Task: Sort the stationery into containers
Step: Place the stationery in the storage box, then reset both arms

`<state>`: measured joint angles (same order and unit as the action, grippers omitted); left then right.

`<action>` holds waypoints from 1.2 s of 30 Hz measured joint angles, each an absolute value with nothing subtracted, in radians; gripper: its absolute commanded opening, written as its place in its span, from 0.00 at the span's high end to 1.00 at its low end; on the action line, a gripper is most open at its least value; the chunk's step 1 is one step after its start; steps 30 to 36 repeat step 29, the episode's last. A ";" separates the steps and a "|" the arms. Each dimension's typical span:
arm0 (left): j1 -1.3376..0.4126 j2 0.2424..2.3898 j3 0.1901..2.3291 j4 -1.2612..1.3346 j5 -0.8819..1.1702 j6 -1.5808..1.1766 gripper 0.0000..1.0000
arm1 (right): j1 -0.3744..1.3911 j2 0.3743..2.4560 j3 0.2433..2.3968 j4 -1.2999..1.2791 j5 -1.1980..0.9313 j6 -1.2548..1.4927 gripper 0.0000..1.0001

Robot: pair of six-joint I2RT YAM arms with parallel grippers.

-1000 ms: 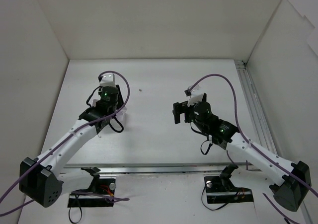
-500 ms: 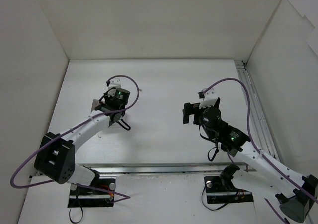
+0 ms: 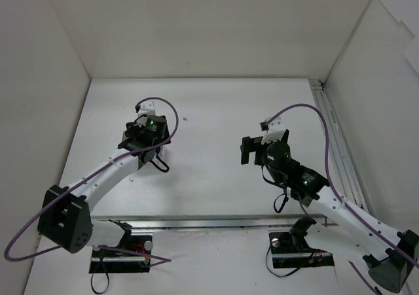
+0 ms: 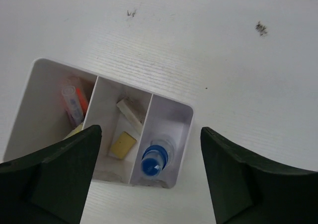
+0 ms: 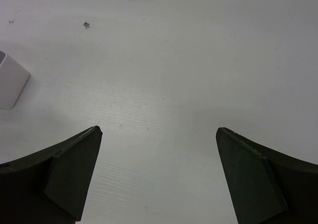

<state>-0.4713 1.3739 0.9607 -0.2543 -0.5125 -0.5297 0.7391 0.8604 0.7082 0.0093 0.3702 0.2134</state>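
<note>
Now I see my left pincer [image 4: 149, 130] apart over a smooth white three-compartment box [image 4: 119, 84] with pens [image 4: 74, 102] and block erasers [image 4: 123, 144]; right pincer [image 5: 159, 129] apart too.

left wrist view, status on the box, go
Left gripper and right gripper open, empty. Box holds pens, erasers, blue-capped item, separate compartments. Nothing blocking.

No text, label, brand, number or sign can be read, neither on the box [image 4: 172, 118] nor on the pens [image 4: 74, 103] inside it.
</note>
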 measured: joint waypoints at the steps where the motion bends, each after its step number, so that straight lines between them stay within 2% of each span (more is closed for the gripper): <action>1: -0.476 1.346 0.961 -0.255 -0.511 -0.531 0.17 | 0.739 0.860 0.708 0.009 0.367 0.214 0.02; 2: -0.479 1.311 0.960 -0.257 -0.507 -0.532 0.05 | 0.739 0.860 0.708 0.009 0.363 0.215 0.02; 3: -0.485 1.276 0.960 -0.259 -0.505 -0.529 0.00 | 0.739 0.860 0.708 0.009 0.359 0.217 0.02; 13: -0.524 0.868 0.954 -0.370 -0.488 -0.547 0.00 | 0.737 0.783 0.698 -0.033 0.389 0.257 0.02; 23: -0.524 0.570 0.903 -0.567 -0.488 -0.596 0.00 | 0.733 0.715 0.676 -0.099 0.458 0.282 0.02; 36: -0.524 0.535 0.903 -0.613 -0.491 -0.611 0.00 | 0.733 0.707 0.674 -0.103 0.498 0.289 0.02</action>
